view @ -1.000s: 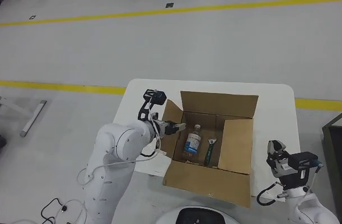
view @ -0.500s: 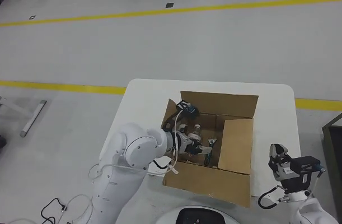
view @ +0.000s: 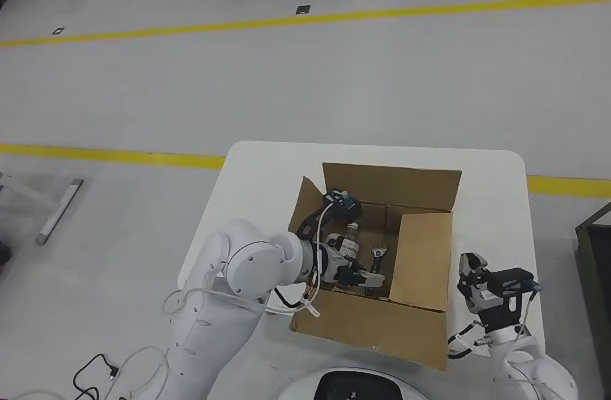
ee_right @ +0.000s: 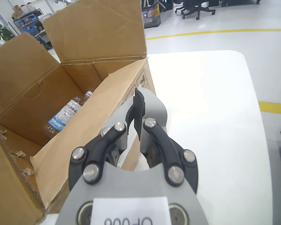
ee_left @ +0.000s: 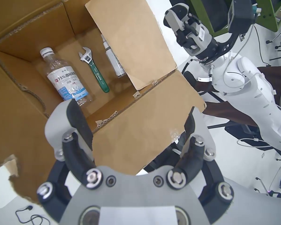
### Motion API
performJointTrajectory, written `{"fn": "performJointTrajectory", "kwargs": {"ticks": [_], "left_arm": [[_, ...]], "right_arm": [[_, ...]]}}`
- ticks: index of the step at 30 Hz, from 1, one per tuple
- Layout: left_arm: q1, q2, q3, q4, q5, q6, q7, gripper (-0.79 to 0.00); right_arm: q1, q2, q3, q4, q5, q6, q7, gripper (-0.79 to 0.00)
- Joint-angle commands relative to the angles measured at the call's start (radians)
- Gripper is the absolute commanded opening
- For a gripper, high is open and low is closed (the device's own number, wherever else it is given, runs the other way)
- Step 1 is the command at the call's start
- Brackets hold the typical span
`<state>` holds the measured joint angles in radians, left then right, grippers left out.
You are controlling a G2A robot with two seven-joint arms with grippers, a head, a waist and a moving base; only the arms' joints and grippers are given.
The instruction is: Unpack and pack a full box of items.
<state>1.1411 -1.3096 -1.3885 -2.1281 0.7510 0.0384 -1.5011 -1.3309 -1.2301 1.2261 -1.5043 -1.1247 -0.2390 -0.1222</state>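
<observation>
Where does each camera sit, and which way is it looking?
Top view: above the arms, looking down at the table and open box; both arms show.
Left wrist view: on the left arm, over the box, looking in at the bottle and wrench; the open left pincer shows, the right pincer farther off.
Right wrist view: on the right arm, beside the box, facing along the table; the shut right pincer shows.
Shared: both wrist views see the bottle in the box.

The box (view: 370,320) stands with its top open between raised flaps, a way in from above where the left end effector (ee_left: 131,111) hangs, but the box's right flap (ee_left: 128,31) leans inward over a slim white bottle (ee_left: 112,60), and the clear bottle (ee_left: 65,78) and wrench (ee_left: 95,71) lie side by side on the box's floor.
</observation>
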Motion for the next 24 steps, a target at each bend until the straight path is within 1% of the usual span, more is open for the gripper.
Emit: {"fn": "performJointTrajectory", "kwargs": {"ticks": [1,6,10,11,13,16,18,24], "left_arm": [[0.000,0.000,0.000,0.000,0.000,0.000,0.000,0.000],[0.000,0.000,0.000,0.000,0.000,0.000,0.000,0.000],[0.000,0.000,0.000,0.000,0.000,0.000,0.000,0.000],[0.005,0.000,0.004,0.001,-0.002,-0.004,0.017,0.000],[0.012,0.001,0.028,0.005,-0.009,-0.026,0.049,0.000],[-0.008,0.000,0.070,0.027,-0.046,-0.024,0.068,0.000],[-0.032,-0.002,0.107,0.063,-0.078,-0.027,0.070,0.000],[-0.126,-0.017,0.214,0.249,-0.174,-0.005,0.137,0.000]], "right_arm": [[0.031,-0.007,-0.028,0.031,0.003,-0.008,0.002,-0.785],[0.101,-0.023,-0.095,0.100,-0.002,-0.050,-0.002,-0.785],[0.138,-0.034,-0.126,0.137,-0.001,-0.046,-0.011,-0.785],[0.144,-0.036,-0.130,0.142,0.000,-0.043,-0.015,-0.785],[0.149,-0.039,-0.134,0.145,0.000,-0.041,-0.023,-0.785],[0.136,-0.037,-0.119,0.132,-0.013,-0.020,-0.038,-0.785],[0.112,-0.032,-0.096,0.106,-0.016,-0.009,-0.048,-0.785],[-0.010,-0.008,0.013,-0.023,-0.039,0.003,-0.075,-0.785]]}}
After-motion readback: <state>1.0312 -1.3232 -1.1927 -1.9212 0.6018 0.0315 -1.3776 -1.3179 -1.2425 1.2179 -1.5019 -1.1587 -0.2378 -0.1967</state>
